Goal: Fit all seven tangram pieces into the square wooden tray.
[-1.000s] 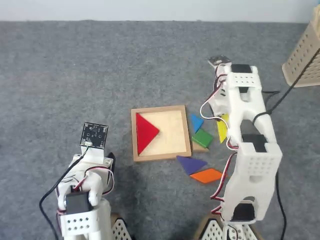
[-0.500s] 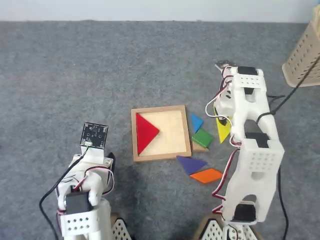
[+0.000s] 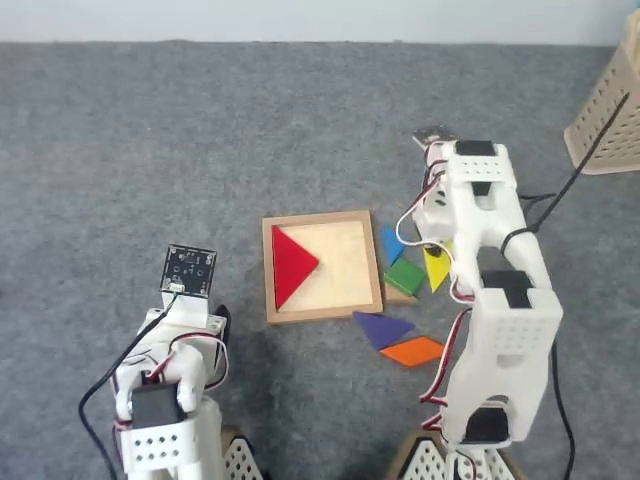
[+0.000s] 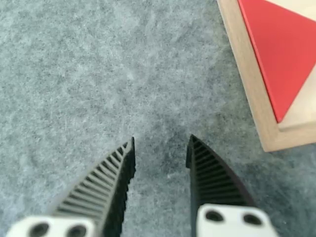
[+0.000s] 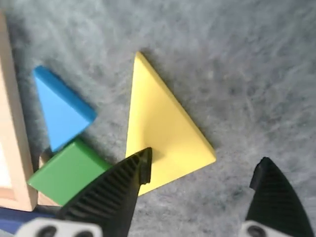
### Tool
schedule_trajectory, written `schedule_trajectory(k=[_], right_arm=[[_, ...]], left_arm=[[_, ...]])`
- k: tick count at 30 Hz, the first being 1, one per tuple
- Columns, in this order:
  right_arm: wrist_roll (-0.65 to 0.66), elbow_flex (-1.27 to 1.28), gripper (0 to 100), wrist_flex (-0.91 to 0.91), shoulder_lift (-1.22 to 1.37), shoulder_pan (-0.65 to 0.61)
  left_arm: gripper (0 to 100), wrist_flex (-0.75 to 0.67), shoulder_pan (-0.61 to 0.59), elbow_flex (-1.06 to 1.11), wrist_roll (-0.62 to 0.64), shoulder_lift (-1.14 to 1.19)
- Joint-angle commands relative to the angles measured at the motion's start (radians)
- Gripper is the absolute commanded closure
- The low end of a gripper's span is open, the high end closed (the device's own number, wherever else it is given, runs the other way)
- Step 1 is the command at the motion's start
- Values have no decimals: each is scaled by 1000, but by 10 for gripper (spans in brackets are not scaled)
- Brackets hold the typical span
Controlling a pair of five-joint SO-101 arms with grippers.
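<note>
Grey felt surface, loads of free space on the far and left sides. The tight spot is the strip just right of the square wooden tray (image 3: 322, 216). The red triangle (image 3: 290, 265) lies in the tray with its long edge along the left wall and its tip pointing at the middle; the rest of the floor is bare wood.

My right end effector (image 5: 205, 165) is spread wide, holding nothing, with one finger (image 5: 123, 182) over the edge of the yellow triangle (image 5: 163, 143). From above, that piece narrows toward my base and my arm hides most of it. The blue triangle (image 3: 393, 243) and green square (image 3: 405, 276) sit between it and the tray. A tan piece (image 3: 398, 295) peeks out under the green one and I can't tell its shape. The purple piece (image 3: 383, 327) and orange piece (image 3: 412, 351) lie nearer my base.

My left end effector (image 4: 160, 148) is also open and empty, over bare felt near the tray's corner.
</note>
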Motion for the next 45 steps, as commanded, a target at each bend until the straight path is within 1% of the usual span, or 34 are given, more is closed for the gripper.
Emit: schedule_trajectory(k=[1, 8, 13, 16, 23, 28, 32, 36, 38, 41, 45], right_arm=[[-14, 86, 659, -44, -56, -38], [-51, 110, 659, -33, -213, -36], [-48, 193, 659, -107, -226, -51], [-46, 204, 659, -111, -234, -54], [-46, 241, 659, -142, -170, -107], [-46, 232, 662, -128, -94, -117], [-51, 226, 743, -120, -93, -117], [-55, 224, 759, -120, -94, -111], [-60, 221, 783, -120, -94, -105], [-83, 198, 818, -113, -97, -76], [-83, 158, 829, -96, -99, -24]], left_arm=[[832, 5, 0, -12, -5, -6], [832, 5, 0, -12, -5, -6], [832, 5, 0, -12, -5, -6], [832, 5, 0, -12, -5, -6], [832, 5, 0, -12, -5, -6], [832, 5, 0, -12, -5, -6], [832, 5, 0, -12, -5, -6], [832, 5, 0, -12, -5, -6], [832, 5, 0, -12, -5, -6], [832, 5, 0, -12, -5, -6], [832, 5, 0, -12, -5, -6]])
